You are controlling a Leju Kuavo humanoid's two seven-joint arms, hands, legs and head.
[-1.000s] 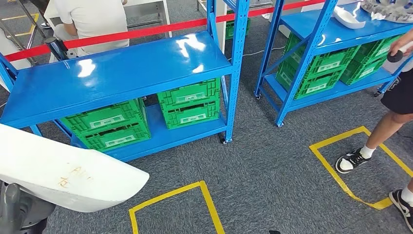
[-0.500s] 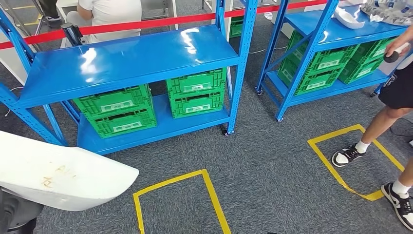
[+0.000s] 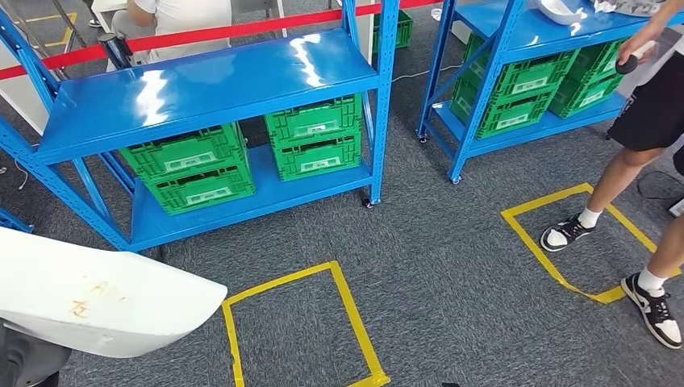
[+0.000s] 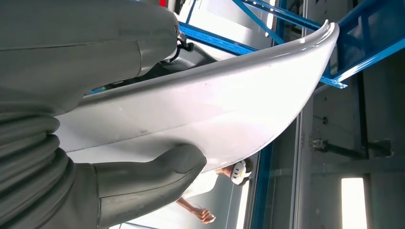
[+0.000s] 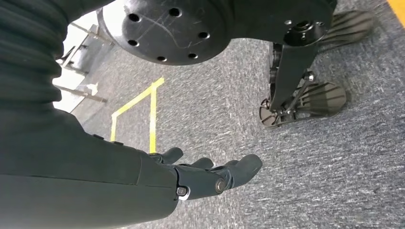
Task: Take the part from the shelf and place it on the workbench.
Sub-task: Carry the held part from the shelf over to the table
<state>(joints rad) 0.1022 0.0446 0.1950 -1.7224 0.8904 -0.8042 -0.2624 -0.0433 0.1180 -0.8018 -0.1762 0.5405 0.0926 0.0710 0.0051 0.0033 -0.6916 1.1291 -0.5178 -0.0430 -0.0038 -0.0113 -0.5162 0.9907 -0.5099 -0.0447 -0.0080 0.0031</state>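
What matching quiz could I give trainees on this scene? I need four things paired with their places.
Things:
1. white part
2. green crates
3. red tape
4. yellow square

Places:
A. stretched behind the blue shelf
B. marked on the grey carpet
C. held in the left robot hand
D. stacked on the shelf's lower level

Pairs: 1-C, 2-D, 3-A, 4-B
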